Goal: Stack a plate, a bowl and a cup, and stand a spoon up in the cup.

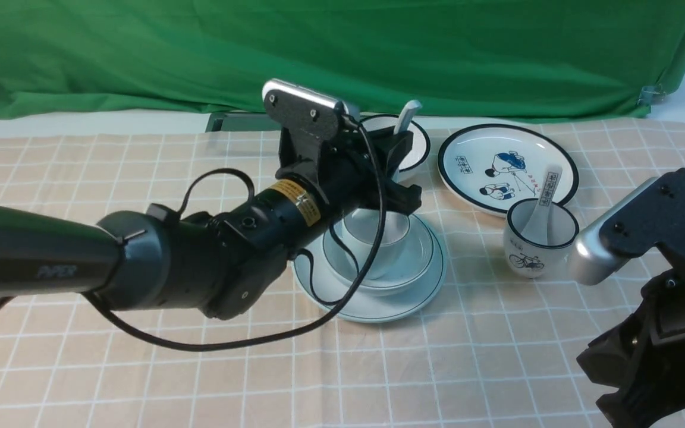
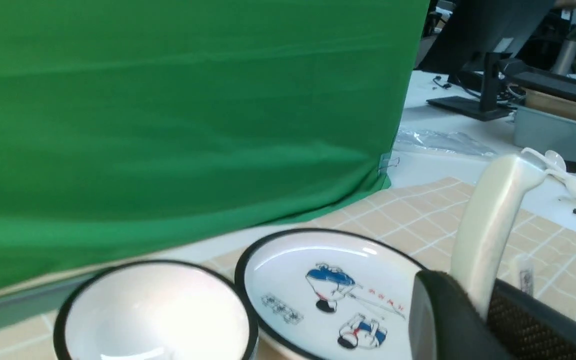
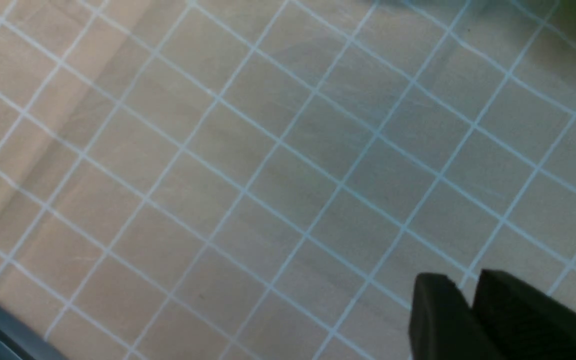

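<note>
The pale blue-green plate [image 1: 390, 306] lies at the middle of the checked cloth. The matching bowl [image 1: 423, 261] sits on it and the plain cup [image 1: 395, 229] stands in the bowl. My left gripper [image 1: 399, 173] hovers just above the cup, shut on the plain spoon [image 1: 408, 116], whose handle sticks up and back. In the left wrist view the spoon's handle [image 2: 488, 235] is pinched between the two fingers of that gripper [image 2: 478, 295]. The spoon's scoop end is hidden. My right gripper [image 1: 610, 386] hangs low at the front right, and in its wrist view its [image 3: 460, 282] fingers are slightly apart over bare cloth with nothing between them.
A white black-rimmed bowl [image 1: 420, 148] stands behind the stack, partly hidden by my left gripper. To its right lies a cartoon plate [image 1: 506, 166]. A bicycle cup [image 1: 539, 244] holding a printed spoon [image 1: 547, 199] stands right of the stack. A green backdrop [image 1: 342, 53] closes the far side.
</note>
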You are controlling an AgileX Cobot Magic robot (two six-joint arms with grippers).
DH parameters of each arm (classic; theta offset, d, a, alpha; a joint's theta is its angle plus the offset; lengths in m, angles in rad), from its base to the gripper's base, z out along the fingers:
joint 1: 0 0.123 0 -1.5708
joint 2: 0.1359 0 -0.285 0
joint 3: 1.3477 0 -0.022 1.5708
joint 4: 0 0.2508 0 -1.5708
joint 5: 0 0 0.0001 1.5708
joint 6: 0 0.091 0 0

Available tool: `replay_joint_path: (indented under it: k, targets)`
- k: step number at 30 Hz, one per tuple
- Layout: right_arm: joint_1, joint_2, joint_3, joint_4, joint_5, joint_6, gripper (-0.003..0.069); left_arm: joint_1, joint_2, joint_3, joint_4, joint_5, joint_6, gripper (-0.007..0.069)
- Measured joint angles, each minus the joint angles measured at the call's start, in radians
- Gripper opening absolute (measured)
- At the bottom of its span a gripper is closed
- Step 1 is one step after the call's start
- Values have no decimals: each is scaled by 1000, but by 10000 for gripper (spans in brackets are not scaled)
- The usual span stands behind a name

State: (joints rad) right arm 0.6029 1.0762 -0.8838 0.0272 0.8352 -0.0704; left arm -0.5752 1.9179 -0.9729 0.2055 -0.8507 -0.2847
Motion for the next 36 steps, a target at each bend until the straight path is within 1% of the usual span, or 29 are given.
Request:
replay_joint_path:
  k: [5,7,10,11,12,13,14,15,18,20,21,22,23,26,27,29,30,31,32,33,36]
  targets:
    - [0,0,0,0,-3,0,144,0,25,-1,37,0,-6,57]
    - [0,0,0,0,-9,0,144,-1,39,-1,30,-4,-6,76]
    - [0,0,0,0,-18,2,144,-1,62,-1,2,-5,-6,159]
    - [0,0,0,0,-18,2,144,-1,63,-1,0,-5,-6,171]
    - [0,0,0,0,-19,9,144,-1,65,-1,-1,-6,-6,223]
    - [0,0,0,0,-19,14,144,-1,65,-1,-1,-9,-6,250]
    - [0,0,0,0,-19,16,144,-1,65,-1,-1,-9,-6,257]
    - [0,0,0,0,-20,23,144,-1,65,-1,0,-11,-6,302]
    - [0,-7,-6,0,-22,26,144,-1,33,8,0,16,-11,391]
    - [0,-34,-26,0,-22,26,145,-1,-49,36,0,80,-15,432]
    - [0,-41,-31,0,-22,26,146,-1,-58,42,0,97,-16,433]
    - [0,-63,-46,0,-23,27,146,-1,-124,60,0,157,-18,435]
    - [0,-87,-56,0,-23,27,147,-1,-176,80,0,205,-18,432]
    - [0,-173,-79,0,-19,29,147,-1,-413,142,23,397,-23,349]
    - [0,-211,-81,0,1,39,147,-1,-540,173,43,464,-31,274]
    - [0,-271,-77,0,42,58,144,-1,-685,228,58,544,-37,172]
    - [0,-315,-67,0,64,70,132,-1,-791,265,65,582,-37,97]
    - [0,-323,-64,0,68,78,129,-1,-809,282,68,588,-37,88]
    - [0,-397,-33,0,74,112,78,-1,-981,360,70,624,-38,29]
    - [0,-413,-24,0,74,115,71,-1,-998,369,70,630,-39,25]
    - [0,-505,29,-1,64,169,31,-1,-1188,491,74,644,-40,10]
